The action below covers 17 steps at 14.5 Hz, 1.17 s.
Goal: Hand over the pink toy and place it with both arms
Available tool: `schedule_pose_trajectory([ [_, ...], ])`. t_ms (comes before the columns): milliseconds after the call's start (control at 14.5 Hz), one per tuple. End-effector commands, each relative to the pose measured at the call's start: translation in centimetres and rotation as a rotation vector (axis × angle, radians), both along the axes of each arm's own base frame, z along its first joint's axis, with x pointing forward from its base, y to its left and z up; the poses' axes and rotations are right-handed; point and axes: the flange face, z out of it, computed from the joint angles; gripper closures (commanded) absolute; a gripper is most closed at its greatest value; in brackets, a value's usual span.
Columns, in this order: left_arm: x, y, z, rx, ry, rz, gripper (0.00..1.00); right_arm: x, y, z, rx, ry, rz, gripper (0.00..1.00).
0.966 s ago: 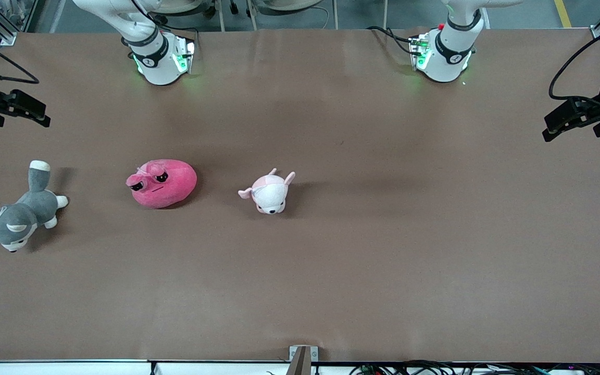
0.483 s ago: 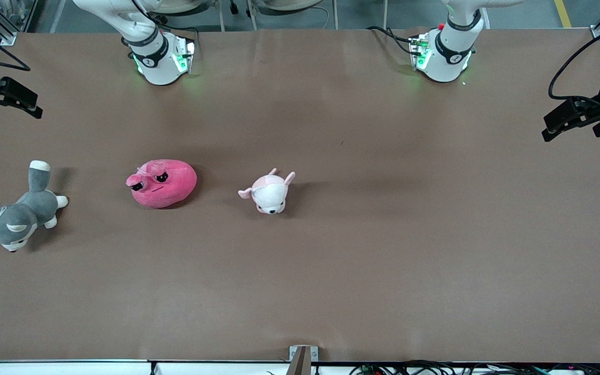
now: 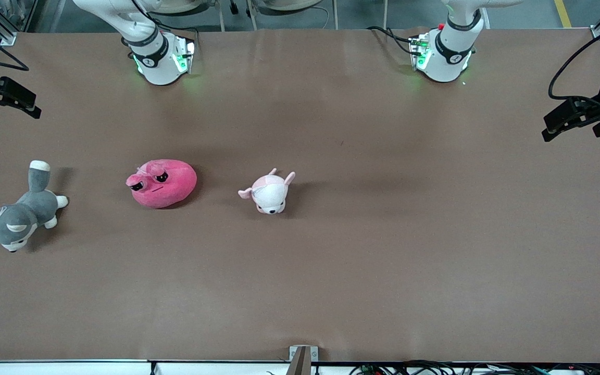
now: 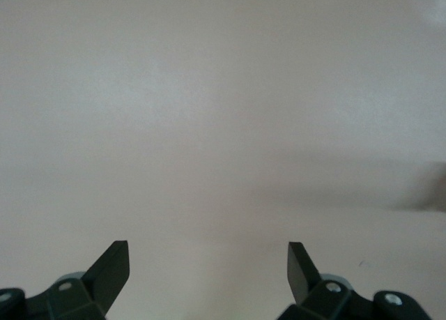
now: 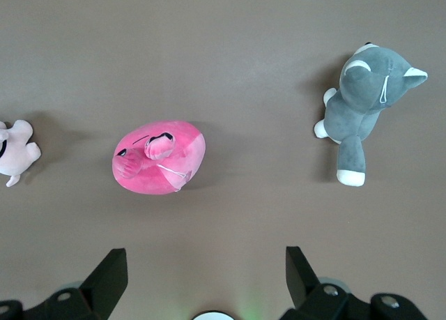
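On the table [image 3: 383,260], the pink toy [image 3: 163,183] shows no writing.

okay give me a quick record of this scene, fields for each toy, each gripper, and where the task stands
pink toy: on the table, untouched, between the two other plush
grey dog plush: toward the right arm's end
pale puppy plush: beside the pink toy, toward the left arm's end
right gripper: open, empty, high over the right arm's end
left gripper: open, empty, over bare table
task stage: pickup not yet begun
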Motion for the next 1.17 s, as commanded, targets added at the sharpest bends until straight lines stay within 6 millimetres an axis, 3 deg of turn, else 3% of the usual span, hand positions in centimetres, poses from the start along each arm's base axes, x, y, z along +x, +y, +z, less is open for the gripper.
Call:
schedule_pose_trajectory([
  [0, -0.34, 0.03, 0.61, 0.009, -0.008, -0.002, 0.00, -1.18, -0.07, 0.46, -0.002, -0.018, 0.007, 0.00],
  [1103, -0.40, 0.00, 0.54, -0.026, -0.001, -0.100, 0.00, -1.92, 0.53, 0.79, 0.029, -0.012, 0.016, 0.00],
])
